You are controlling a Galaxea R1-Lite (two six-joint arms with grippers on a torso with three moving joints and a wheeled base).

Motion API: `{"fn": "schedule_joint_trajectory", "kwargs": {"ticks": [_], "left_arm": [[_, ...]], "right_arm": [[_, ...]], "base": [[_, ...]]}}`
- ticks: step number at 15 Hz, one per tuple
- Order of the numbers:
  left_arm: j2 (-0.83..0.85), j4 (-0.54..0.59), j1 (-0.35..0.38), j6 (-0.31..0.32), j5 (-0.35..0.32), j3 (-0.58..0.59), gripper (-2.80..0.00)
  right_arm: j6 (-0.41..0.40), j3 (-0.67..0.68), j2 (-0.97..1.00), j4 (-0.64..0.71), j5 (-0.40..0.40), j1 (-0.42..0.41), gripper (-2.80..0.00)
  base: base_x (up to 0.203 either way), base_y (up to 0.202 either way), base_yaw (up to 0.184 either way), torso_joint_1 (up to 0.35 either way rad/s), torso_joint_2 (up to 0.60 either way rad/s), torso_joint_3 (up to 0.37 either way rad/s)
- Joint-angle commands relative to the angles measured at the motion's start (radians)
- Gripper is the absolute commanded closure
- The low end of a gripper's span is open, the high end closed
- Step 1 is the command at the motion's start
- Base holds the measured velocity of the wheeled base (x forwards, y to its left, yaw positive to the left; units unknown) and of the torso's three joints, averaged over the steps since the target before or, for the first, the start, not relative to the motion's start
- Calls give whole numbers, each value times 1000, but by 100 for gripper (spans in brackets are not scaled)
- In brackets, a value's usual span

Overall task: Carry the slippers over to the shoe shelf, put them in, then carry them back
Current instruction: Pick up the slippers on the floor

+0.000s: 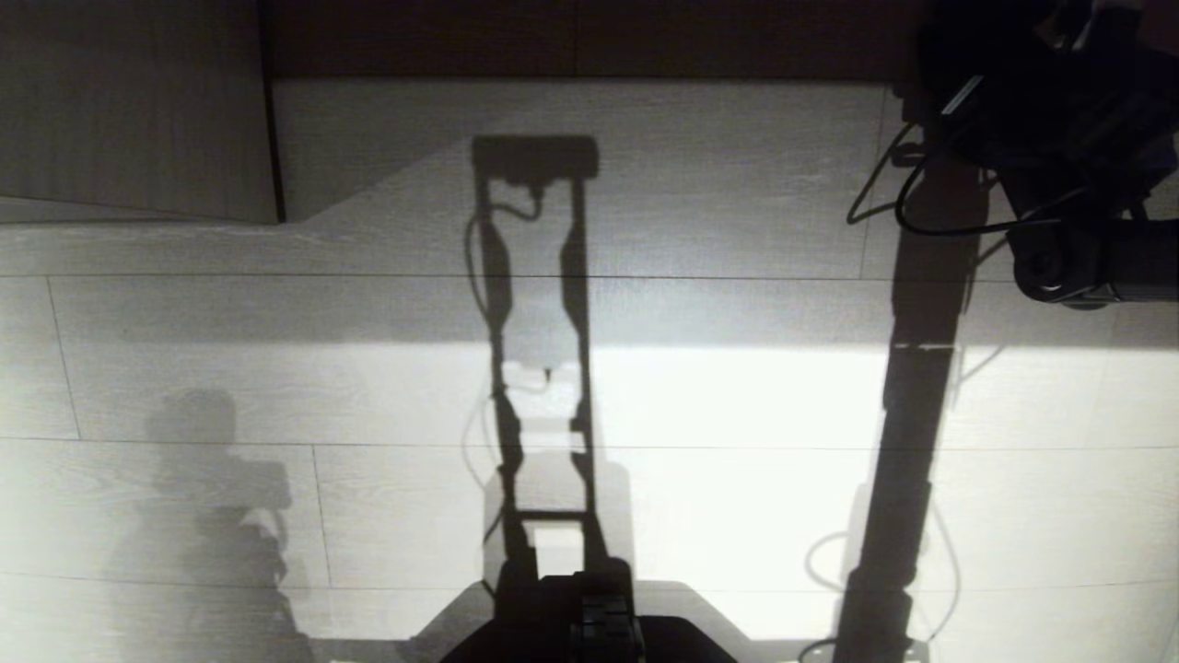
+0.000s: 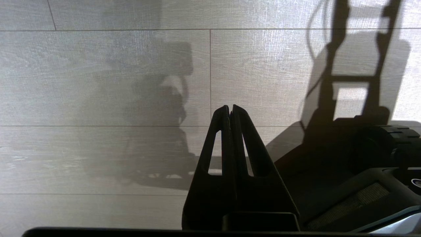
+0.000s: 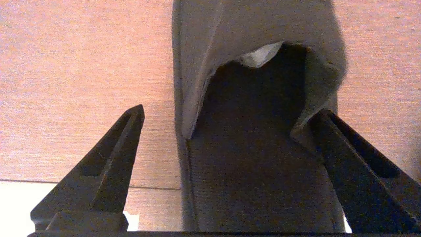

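- Robot base [image 1: 589,626]: dark bulk at the nearest edge of the head view, on the floor.
- Left gripper [image 2: 230,110]: fingers pressed together, tips meeting, nothing between them; hangs over pale wood-grain floor [image 2: 98,98] just beside the base.
- Right gripper [image 3: 230,115]: jaws spread wide, one fingertip on each side of a slipper; holding nothing.
- Slipper [image 3: 256,158]: dark grey fabric, backless, lying flat on a warm-lit wood-grain surface [image 3: 65,65]; its opening faces the gripper, and the far finger looks to touch the upper's edge.
- Right arm [image 1: 1059,138]: dark, cabled, at the far right of the head view; its gripper is in the top right corner of that view.
- Pale board [image 1: 129,101]: far left.
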Motion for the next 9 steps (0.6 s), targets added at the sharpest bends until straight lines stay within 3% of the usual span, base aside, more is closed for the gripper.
{"fn": "schedule_joint_trajectory", "kwargs": {"ticks": [1,9], "left_arm": [[0,0,0,0,0,0,0],[1,0,0,0,0,0,0]], "right_arm": [[21,62,-71,-2,1,0,-280],[47,198,-177,40,2,10,-280]], "base": [[0,0,0,0,0,0],[0,0,0,0,0,0]]}}
